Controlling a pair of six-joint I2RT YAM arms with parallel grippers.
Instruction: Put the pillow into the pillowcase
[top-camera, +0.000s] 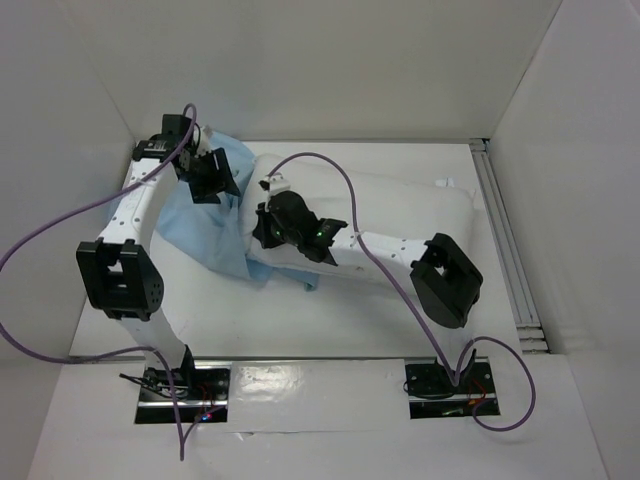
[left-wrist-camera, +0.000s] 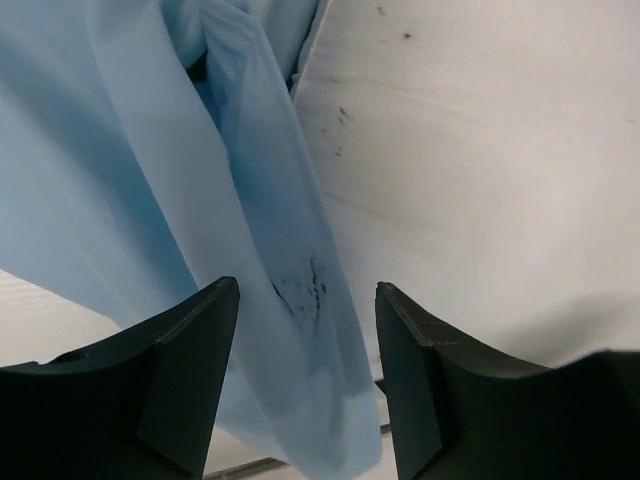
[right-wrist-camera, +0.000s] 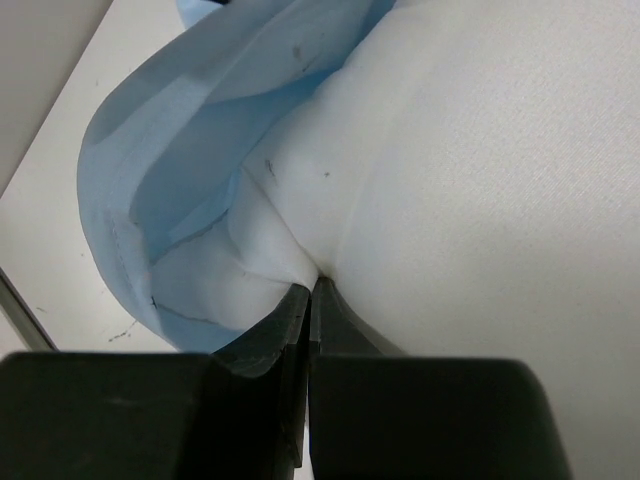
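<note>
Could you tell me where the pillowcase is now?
In the top view, the pillowcase lies left of centre, under the left gripper, overlapping the left end of the pillow.

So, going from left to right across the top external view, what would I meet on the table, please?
The pillowcase → right gripper → pillow → metal rail at the far right.

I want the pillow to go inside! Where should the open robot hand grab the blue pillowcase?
Probably the loose fold of the pillowcase running between the left gripper's open fingers. Close straight onto it, one finger each side: the cloth there is thin, limp and clear of the pillow.
</note>
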